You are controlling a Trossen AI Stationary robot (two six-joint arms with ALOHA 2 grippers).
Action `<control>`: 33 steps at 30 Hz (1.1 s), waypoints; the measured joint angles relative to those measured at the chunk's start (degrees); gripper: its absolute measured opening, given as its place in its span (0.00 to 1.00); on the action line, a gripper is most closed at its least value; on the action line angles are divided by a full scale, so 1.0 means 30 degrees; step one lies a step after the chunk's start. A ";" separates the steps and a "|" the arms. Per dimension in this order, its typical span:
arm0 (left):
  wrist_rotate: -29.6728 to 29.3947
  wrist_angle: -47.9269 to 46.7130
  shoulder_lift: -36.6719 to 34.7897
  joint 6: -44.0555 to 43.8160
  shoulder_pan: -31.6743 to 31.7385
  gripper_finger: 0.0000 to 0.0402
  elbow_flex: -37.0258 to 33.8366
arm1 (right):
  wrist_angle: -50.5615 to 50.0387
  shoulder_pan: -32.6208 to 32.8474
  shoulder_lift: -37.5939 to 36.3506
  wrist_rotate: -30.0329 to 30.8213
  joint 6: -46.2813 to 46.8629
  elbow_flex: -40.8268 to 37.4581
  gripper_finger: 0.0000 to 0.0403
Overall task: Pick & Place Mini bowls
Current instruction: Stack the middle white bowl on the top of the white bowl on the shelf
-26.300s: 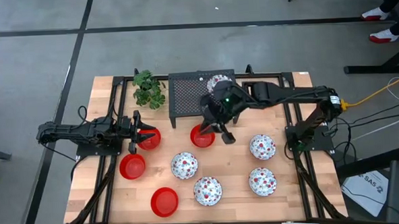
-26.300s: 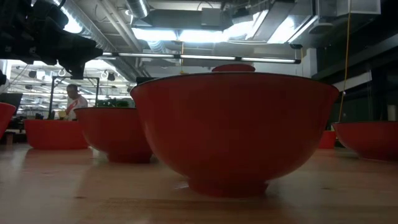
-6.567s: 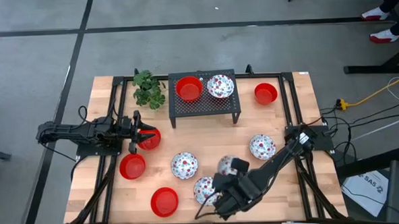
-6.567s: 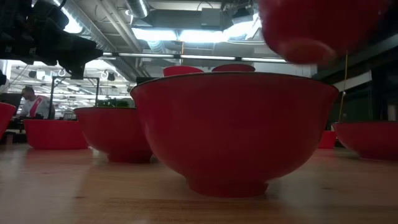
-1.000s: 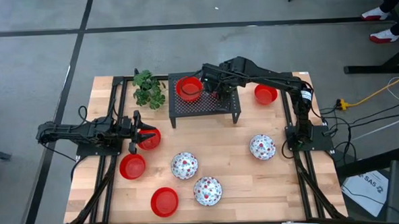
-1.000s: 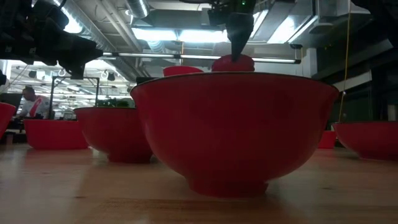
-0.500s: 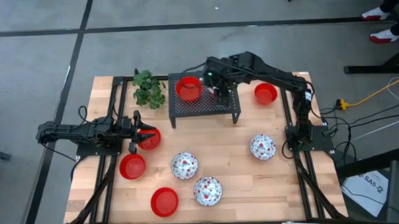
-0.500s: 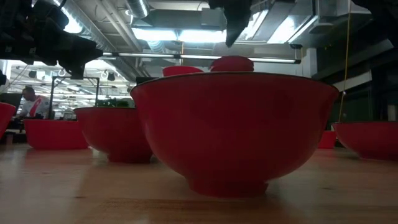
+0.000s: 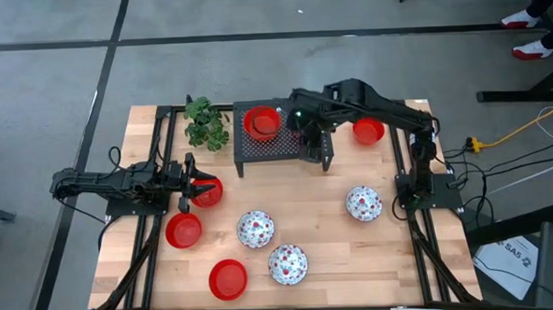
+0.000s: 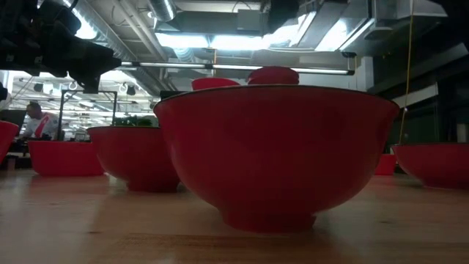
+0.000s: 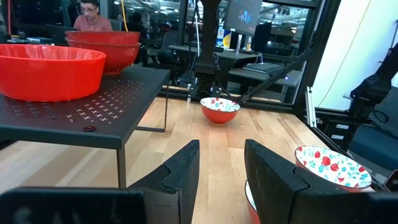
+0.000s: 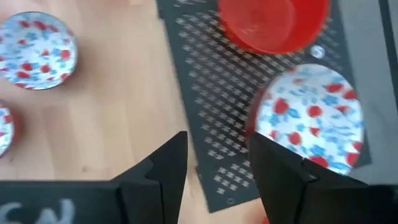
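A black perforated stand (image 9: 281, 145) at the table's far side carries a plain red mini bowl (image 9: 262, 123) and a white floral mini bowl (image 12: 314, 121). My right gripper (image 12: 217, 165) hangs open above the stand, beside the floral bowl, with nothing between its fingers; in the high view the gripper (image 9: 309, 127) hides that bowl. Three floral bowls (image 9: 364, 203) (image 9: 255, 229) (image 9: 288, 264) and several red bowls (image 9: 183, 230) (image 9: 228, 280) (image 9: 368, 129) rest on their bases on the table. My left gripper (image 11: 221, 171) waits open at the table's left, next to a red bowl (image 9: 206, 191).
A green leafy plant (image 9: 204, 123) stands left of the stand. Black frame rails (image 9: 155, 240) run along the table's left and right sides. Bare wood (image 9: 316, 214) lies between the bowls in the middle. In the low view a large red bowl (image 10: 275, 154) blocks most of the scene.
My right gripper has risen from the floral bowl on the stand and drawn a little toward the table's near and right edges, tipping less steeply. The bowl stays on the stand. In the low view the finger has gone up to the top edge.
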 joint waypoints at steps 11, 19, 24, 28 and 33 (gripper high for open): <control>0.0000 0.0000 0.0000 0.0000 0.0007 0.31 0.0001 | 0.0044 0.2578 0.0000 0.0015 0.1216 0.0000 0.42; -0.0007 0.0000 0.0000 0.0000 0.0003 0.31 0.0003 | 0.1149 0.4493 0.0000 0.0036 0.2455 0.0000 0.42; -0.0007 0.0000 0.0006 0.0000 0.0007 0.31 0.0006 | 0.2101 0.5529 0.0000 0.0047 0.2521 -0.0007 0.42; -0.0007 0.0000 0.0001 0.0000 0.0001 0.31 0.0001 | 0.2551 0.6245 0.0002 0.0051 0.2567 -0.0007 0.42; -0.0007 0.0000 0.0000 0.0000 0.0003 0.31 0.0005 | 0.3030 0.6897 0.0000 0.0051 0.3452 -0.0015 0.42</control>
